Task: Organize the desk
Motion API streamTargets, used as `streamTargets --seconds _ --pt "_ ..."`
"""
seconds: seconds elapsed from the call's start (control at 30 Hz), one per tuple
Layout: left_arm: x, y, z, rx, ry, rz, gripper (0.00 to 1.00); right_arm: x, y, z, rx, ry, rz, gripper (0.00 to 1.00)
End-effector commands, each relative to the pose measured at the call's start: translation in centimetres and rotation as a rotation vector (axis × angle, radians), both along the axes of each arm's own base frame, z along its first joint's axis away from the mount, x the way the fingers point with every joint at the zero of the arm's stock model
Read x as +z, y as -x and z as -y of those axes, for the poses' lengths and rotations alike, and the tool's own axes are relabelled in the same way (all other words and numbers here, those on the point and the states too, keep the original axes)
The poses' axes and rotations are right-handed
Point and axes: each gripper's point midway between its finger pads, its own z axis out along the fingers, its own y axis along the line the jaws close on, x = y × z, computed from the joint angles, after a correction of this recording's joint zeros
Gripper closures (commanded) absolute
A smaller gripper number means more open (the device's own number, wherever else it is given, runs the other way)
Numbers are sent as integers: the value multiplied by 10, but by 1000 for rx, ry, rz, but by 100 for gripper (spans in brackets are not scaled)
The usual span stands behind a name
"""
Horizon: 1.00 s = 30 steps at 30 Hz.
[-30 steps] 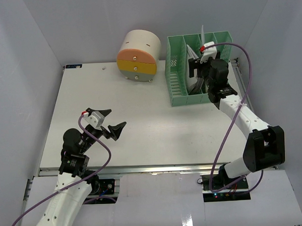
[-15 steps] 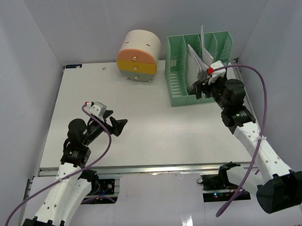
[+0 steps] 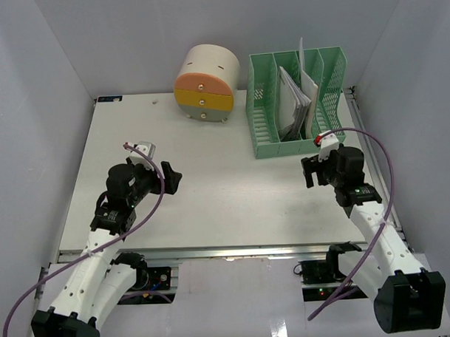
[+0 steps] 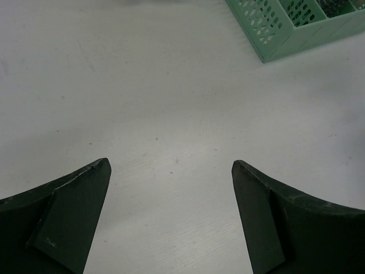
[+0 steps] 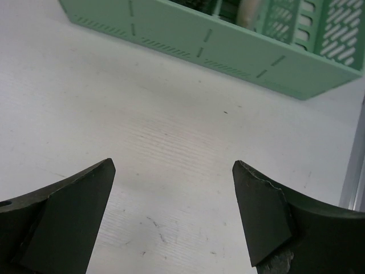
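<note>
The white desk [image 3: 226,191] carries nothing between the two arms. My left gripper [image 3: 168,178] hovers high over its left half, jaws wide apart; in the left wrist view the left gripper [image 4: 170,162] holds nothing, with only bare white surface between its dark fingers [image 4: 68,217]. My right gripper [image 3: 309,173] sits just in front of the green file organizer [image 3: 272,130], also open. In the right wrist view the right gripper [image 5: 174,162] is empty, and the organizer's front wall [image 5: 228,48] runs across the top.
Papers [image 3: 293,99] stand in the organizer's middle slots at the back right. A round cream drawer unit [image 3: 206,84] with orange and yellow drawer fronts stands at the back centre. The organizer's corner [image 4: 285,28] shows in the left wrist view. A metal rail [image 3: 213,252] lines the front edge.
The right arm has pulled out of the organizer and back toward the near edge, its gripper empty. The left arm has drawn back slightly toward its base.
</note>
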Motion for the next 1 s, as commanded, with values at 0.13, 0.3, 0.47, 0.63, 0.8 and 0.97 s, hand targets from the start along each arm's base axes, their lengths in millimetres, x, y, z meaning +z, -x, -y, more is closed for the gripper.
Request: streamTargets --seconds 0.13,0.3,0.47,0.63,0.8,0.97 --pt "21 7 -8 42 29 77 2 24 -11 35 -178 -143 47 10" --pt "19 8 -6 32 26 73 2 34 -5 37 -198 -168 98 10" --pt "16 6 -9 48 18 73 2 35 3 35 -204 -203 142 10" --pt "15 7 -3 14 25 83 2 43 6 34 -208 -221 160 10" --pt "11 6 0 -12 18 85 2 46 6 39 -231 -203 159 10" --pt "15 7 -4 6 13 113 2 51 12 34 -192 -198 169 10"
